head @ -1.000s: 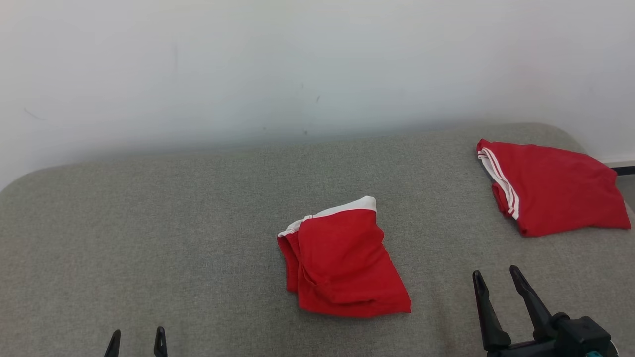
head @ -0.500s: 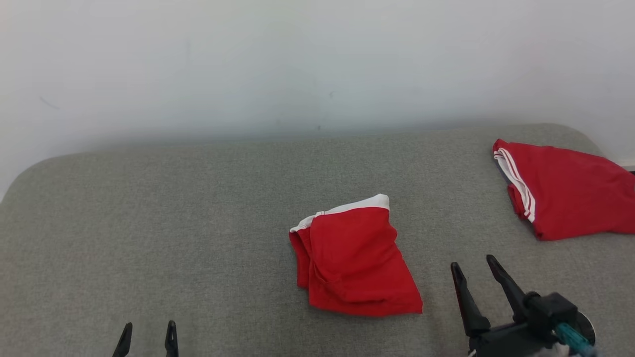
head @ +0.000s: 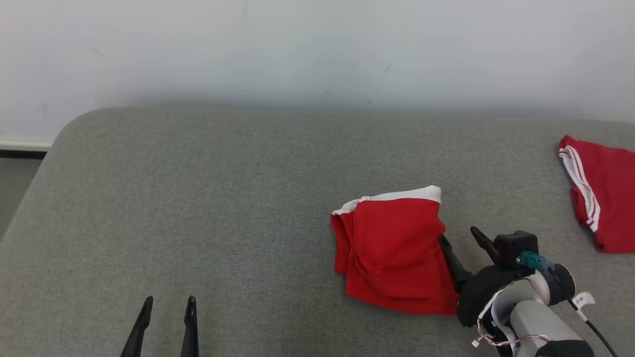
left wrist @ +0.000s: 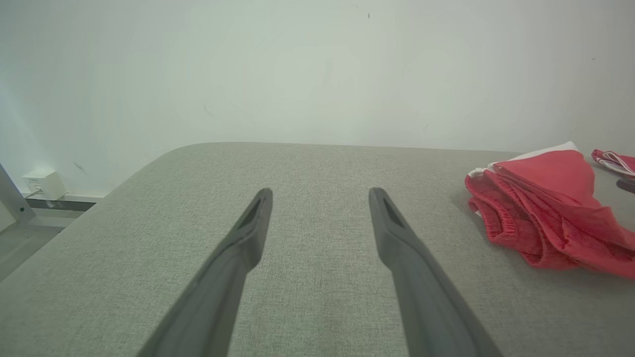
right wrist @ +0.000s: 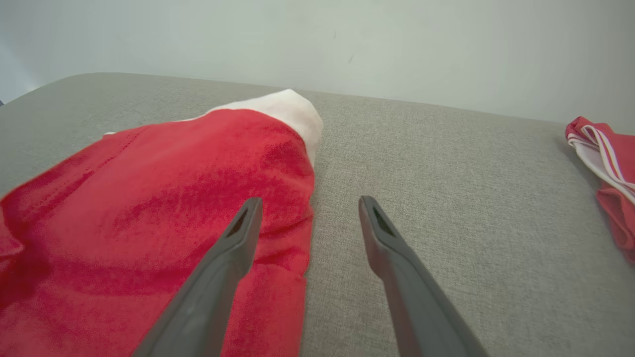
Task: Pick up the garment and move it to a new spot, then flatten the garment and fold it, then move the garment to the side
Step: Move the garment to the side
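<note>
Currently right gripper [head: 457, 234], jaws wide, straddled the edge of the white-banded red knit garment [head: 392, 248]; best dipped lower to pinch all layers. Left gripper [head: 169, 299]: jaws wide.

The red garment [head: 392, 253] (white band along its far edge) lies folded, slightly rumpled.

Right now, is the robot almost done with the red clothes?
Partly, it seems. Done: the red garment lies folded on the grey cushion; another red piece sits far right. In hand: nothing yet; the open right fingers straddle its right edge. Left: grab it and move it aside.
</note>
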`<state>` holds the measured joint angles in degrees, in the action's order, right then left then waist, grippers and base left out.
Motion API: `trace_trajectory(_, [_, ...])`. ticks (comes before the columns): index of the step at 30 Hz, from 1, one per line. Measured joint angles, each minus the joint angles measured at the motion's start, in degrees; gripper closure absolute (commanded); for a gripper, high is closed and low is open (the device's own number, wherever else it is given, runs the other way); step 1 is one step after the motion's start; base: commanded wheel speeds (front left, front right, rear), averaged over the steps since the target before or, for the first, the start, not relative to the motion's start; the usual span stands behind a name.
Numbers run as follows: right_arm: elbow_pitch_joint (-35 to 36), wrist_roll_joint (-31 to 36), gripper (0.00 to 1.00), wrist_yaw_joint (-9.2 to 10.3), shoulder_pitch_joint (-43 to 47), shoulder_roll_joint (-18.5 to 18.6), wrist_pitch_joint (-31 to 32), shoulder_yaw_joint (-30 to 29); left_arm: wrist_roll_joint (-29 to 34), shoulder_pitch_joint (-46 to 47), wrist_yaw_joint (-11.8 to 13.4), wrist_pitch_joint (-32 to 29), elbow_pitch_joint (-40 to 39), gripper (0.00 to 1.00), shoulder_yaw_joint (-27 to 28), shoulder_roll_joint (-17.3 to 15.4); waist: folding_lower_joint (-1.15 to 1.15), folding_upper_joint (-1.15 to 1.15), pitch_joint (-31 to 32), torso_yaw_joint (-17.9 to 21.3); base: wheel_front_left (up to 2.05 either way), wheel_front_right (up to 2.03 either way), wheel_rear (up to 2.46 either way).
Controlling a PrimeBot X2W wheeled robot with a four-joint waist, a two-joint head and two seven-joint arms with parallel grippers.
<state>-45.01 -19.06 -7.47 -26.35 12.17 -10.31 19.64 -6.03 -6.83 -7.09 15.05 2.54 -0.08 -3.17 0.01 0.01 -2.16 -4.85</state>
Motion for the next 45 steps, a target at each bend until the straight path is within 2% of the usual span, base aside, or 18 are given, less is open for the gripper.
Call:
trace_trajectory(10, [-15.11,-5.15,0.0,0.0,-7.78,-1.49,1.09,5.01,-0.37,3.27,0.0,0.0,0.96,0.0,-1.33,0.18,0.0,0.0,-4.84,-4.32,0.0,0.0,0.0])
trace_trajectory(13, [-16.67,-6.88,0.0,0.0,-9.03,-2.04,0.7,6.21,-0.46,3.44,0.0,0.0,1.3,0.0,-1.32,0.21,0.0,0.0,-5.63,-4.96,0.0,0.0,0.0])
trace_trajectory(14, [-17.11,-7.37,0.16,0.0,-9.18,-2.31,0.83,6.81,-0.53,3.45,0.0,0.0,1.34,0.0,-1.24,0.2,0.0,0.0,-5.75,-4.98,0.0,0.0,0.0])
trace_trajectory(15, [-17.39,-7.97,0.76,0.01,-9.36,-2.42,1.22,7.43,-0.63,3.44,0.02,0.0,1.35,0.0,-1.2,0.21,0.0,0.0,-5.77,-4.89,0.0,0.0,0.0])
trace_trajectory(16, [-17.77,-8.64,1.0,0.0,-9.78,-2.47,1.8,8.06,-0.66,3.44,0.02,0.0,1.37,0.0,-1.18,0.21,0.0,-0.01,-5.77,-4.71,0.0,0.0,0.0])
trace_trajectory(20, [-18.0,-10.27,1.0,-0.13,-10.42,-2.79,2.22,10.72,-0.83,3.43,0.03,0.0,1.4,0.0,-1.29,0.23,-0.01,-0.01,-5.66,-3.62,0.0,0.0,0.0])
trace_trajectory(22, [-17.1,-10.47,1.0,-0.15,-12.19,-1.53,2.27,13.79,-1.05,3.91,0.03,0.0,1.07,0.0,-1.76,0.22,-0.01,-0.01,-6.21,-2.65,0.0,0.0,0.0])
trace_trajectory(28, [-11.95,-10.58,1.0,-0.11,-19.35,4.64,5.08,23.24,-1.07,7.77,-0.01,0.0,0.33,0.0,-3.71,0.26,0.0,0.0,-9.43,-0.13,0.0,0.0,0.0])
trace_trajectory(34, [-5.43,-14.74,1.0,-0.11,-28.1,11.59,7.56,30.56,-0.96,11.84,-0.04,0.01,-1.03,0.0,-4.16,0.31,0.0,0.0,-14.04,3.63,0.0,0.0,0.0])
trace_trajectory(39, [-2.46,-19.23,1.0,-0.11,-34.16,16.84,8.61,33.46,-0.43,13.03,-0.14,0.0,-3.48,0.0,-3.57,-0.08,0.01,0.0,-17.89,7.41,0.0,0.0,0.0])
trace_trajectory(45, [-2.46,-22.06,1.0,-0.1,-39.33,22.34,9.01,35.54,0.47,13.11,-0.32,0.0,-7.55,0.0,-3.08,-1.11,0.01,0.0,-22.4,11.53,0.0,0.0,0.0])
